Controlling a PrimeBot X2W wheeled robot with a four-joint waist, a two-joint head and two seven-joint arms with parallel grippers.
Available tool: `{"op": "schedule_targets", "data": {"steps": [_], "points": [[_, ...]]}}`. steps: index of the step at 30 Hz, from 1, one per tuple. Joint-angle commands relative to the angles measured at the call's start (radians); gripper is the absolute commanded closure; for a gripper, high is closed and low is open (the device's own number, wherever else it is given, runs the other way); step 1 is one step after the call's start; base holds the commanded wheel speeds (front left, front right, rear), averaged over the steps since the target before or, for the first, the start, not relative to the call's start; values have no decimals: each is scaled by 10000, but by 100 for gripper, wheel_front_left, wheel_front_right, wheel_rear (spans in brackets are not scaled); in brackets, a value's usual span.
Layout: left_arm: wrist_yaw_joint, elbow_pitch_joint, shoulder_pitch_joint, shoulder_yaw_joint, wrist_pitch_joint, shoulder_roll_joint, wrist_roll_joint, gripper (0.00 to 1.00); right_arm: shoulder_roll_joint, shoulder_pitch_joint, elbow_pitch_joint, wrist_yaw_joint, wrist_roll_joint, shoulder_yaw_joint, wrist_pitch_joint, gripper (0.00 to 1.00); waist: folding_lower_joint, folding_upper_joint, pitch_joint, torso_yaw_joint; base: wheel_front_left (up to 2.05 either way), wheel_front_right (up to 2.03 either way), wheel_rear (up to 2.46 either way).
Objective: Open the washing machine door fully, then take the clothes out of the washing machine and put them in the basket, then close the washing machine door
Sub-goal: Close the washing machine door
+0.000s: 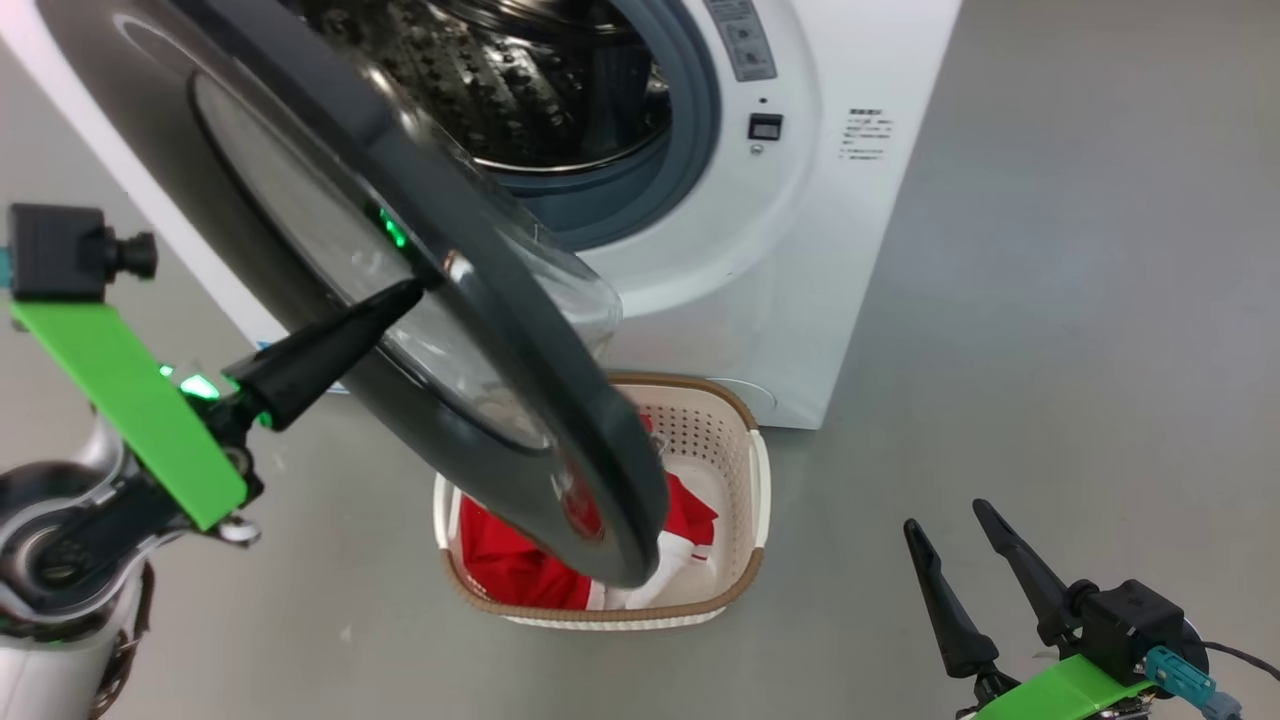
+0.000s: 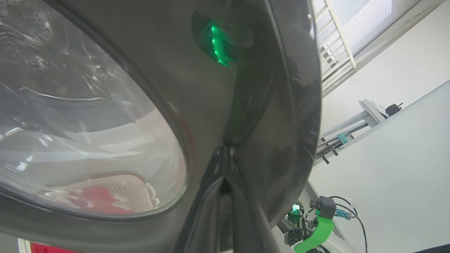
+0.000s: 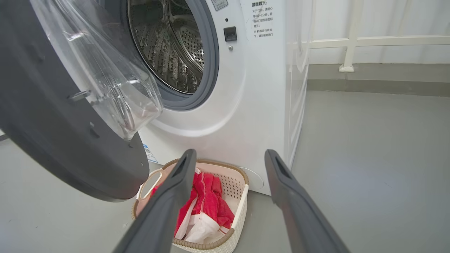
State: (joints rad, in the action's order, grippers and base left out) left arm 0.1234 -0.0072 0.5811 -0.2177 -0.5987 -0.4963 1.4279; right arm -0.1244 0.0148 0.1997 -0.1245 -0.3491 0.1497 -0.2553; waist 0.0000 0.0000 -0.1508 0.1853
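While the machine (image 1: 760, 330) gapes empty and the door (image 1: 540, 380) hangs half-swung over the basket (image 1: 700, 430), clothes (image 1: 510, 565) safely inside it, here's the risk: the left tool (image 1: 405, 295), pinched shut and holding nothing, only presses its tips on that glossy door, so it could skid off mid-push. Right tool (image 1: 948, 515) spread wide, empty, well clear.

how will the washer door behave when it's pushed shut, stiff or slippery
Likely stiff: the washing machine door is a thick black rim around moulded clear glass, so it should swing as one piece. Its glossy face might let the shut left end effector skid sideways. It looks heavy, so it may gather momentum.
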Motion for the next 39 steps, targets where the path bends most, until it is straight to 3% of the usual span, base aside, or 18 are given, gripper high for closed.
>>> {"op": "schedule_targets", "data": {"steps": [1, 11, 25, 39], "points": [[73, -169, 591, 317, 194, -334, -120, 100, -45, -329, -277, -62, 122, 205, -65, 0, 0, 0, -75, -172, 0, 0, 0], [73, 515, 1478, -364, 1518, -195, -231, 100, 92, -570, -341, -62, 129, 158, -65, 0, 0, 0, -441, -741, 0, 0, 0], [73, 1447, 2587, -1032, 2930, -530, -288, 100, 317, -963, -400, -62, 122, 48, -65, 0, 0, 0, -1006, -1667, 0, 0, 0], [73, 2519, 3498, -1717, 4434, -763, -157, 100, 496, -1252, -387, -62, 138, -81, -65, 0, 0, 0, -1191, -2003, 0, 0, 0]]}}
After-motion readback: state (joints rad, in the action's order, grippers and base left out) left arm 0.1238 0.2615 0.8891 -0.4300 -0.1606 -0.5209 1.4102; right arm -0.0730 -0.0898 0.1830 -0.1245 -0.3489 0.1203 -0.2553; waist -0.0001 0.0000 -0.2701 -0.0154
